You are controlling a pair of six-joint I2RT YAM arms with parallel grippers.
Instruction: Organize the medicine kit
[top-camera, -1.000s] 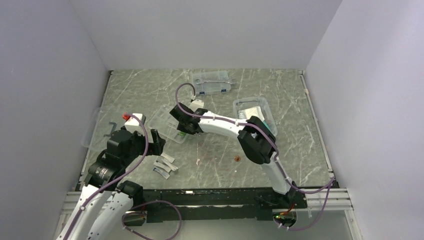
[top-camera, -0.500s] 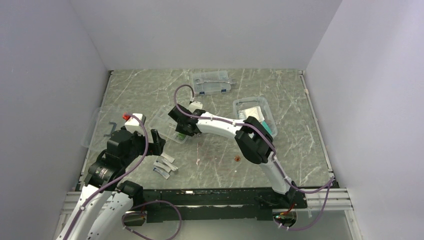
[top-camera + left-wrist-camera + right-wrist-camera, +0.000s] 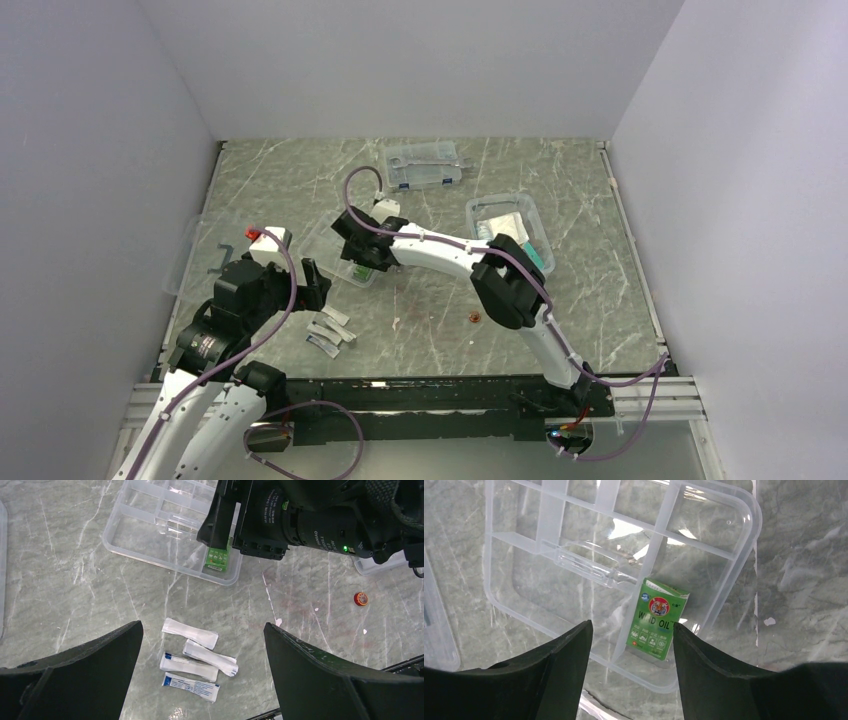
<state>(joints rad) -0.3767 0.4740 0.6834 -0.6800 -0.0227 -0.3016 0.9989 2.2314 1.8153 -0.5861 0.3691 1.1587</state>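
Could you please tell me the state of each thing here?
Green box: lying in a tray compartment.
Right hand: open over the green box.
Left hand: open over the packets.
Packets: loose on the table.
Flat case: shut.
Storage box: lid off.

The green box (image 3: 658,625) is lying in a corner compartment of the tray (image 3: 494,535), beside a divider. The right gripper (image 3: 630,629) is hovering above it, fingers spread, gripping nothing.
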